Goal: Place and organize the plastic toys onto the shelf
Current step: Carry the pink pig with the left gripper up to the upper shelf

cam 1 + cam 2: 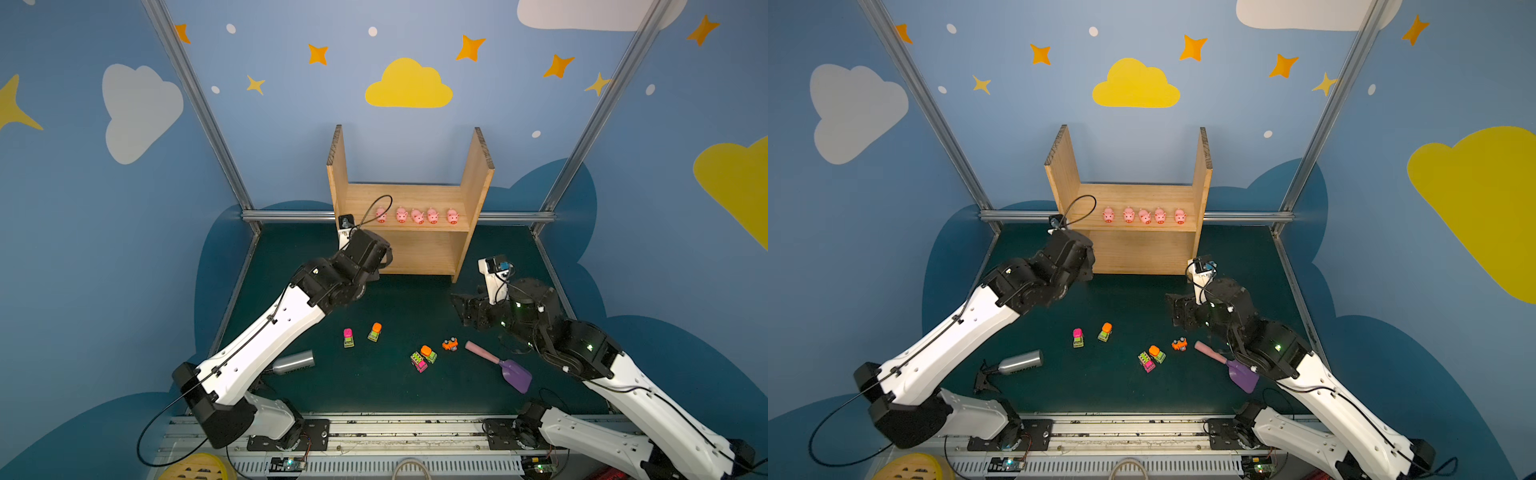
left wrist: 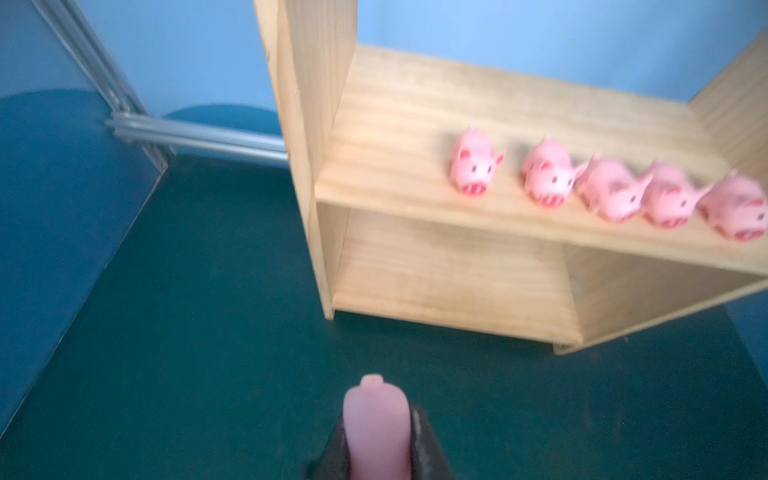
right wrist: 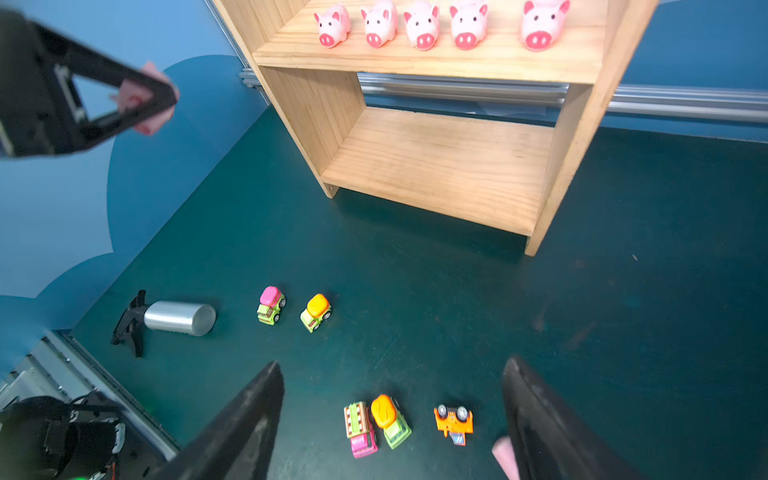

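Pig (image 2: 376,409): clamped in left gripper (image 2: 378,432), short of the shelf (image 2: 307,124) ahead. Needed raising to the upper board (image 2: 395,137), then easing down upright beside the five-pig row (image 2: 611,191), snout outward. Right gripper (image 3: 392,365): gaped wide, empty, cars (image 3: 386,422) just beneath.

- The pine shelf (image 1: 478,178) is stood at the desk's (image 1: 395,390) 12 o'clock.
- Five pink pigs (image 1: 417,216) are lined along its upper board.
- A sixth pig (image 2: 376,419) is clamped in the left gripper (image 3: 143,99), at the shelf's 8 o'clock.
- A pink-topped vehicle (image 1: 348,337) and an orange-topped vehicle (image 1: 375,332) are parked mid-desk.
- At their 4 o'clock, a pink truck (image 1: 419,361) is set against a lime truck (image 1: 428,353); an orange vehicle (image 1: 450,344) is overturned.
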### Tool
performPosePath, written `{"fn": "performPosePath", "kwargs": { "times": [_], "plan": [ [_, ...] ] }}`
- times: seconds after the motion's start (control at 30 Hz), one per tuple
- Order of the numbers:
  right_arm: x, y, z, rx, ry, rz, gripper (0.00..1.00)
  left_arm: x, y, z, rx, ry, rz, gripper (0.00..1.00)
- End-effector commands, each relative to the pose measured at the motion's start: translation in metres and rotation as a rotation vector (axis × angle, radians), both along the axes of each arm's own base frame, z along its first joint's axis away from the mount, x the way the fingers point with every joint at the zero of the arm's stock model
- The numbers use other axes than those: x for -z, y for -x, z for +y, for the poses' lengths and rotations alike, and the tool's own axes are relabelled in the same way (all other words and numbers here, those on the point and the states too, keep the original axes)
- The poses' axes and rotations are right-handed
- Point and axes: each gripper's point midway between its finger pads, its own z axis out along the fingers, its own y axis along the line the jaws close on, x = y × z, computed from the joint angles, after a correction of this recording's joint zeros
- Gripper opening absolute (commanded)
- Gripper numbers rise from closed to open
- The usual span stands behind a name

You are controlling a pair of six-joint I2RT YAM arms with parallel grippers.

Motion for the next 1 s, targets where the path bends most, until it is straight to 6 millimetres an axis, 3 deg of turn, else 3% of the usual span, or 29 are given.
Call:
{"fn": "performPosePath", "kwargs": {
  "times": [0.0,0.2,0.47,0.67,0.97],
  "plan": [
    [-0.016,-0.01,0.005,-0.008,0.004,-0.034,0.81,0.002,-0.025,-0.002,0.066,-0.065,0.05,0.21],
    [-0.029,-0.019,0.01,-0.016,-0.018,-0.041,0.81,-0.005,-0.074,-0.002,0.061,-0.094,0.055,0.21],
    [-0.033,-0.029,0.004,0.005,-0.017,-0.034,0.81,0.006,-0.121,0.004,0.051,-0.117,0.084,0.2],
    [-0.032,-0.036,-0.005,0.035,-0.007,-0.025,0.81,0.009,-0.144,0.0,0.061,-0.099,0.08,0.24],
    [-0.028,-0.045,-0.012,0.059,-0.011,-0.006,0.81,0.021,-0.158,0.001,0.069,-0.094,0.099,0.26]
  ]
}}
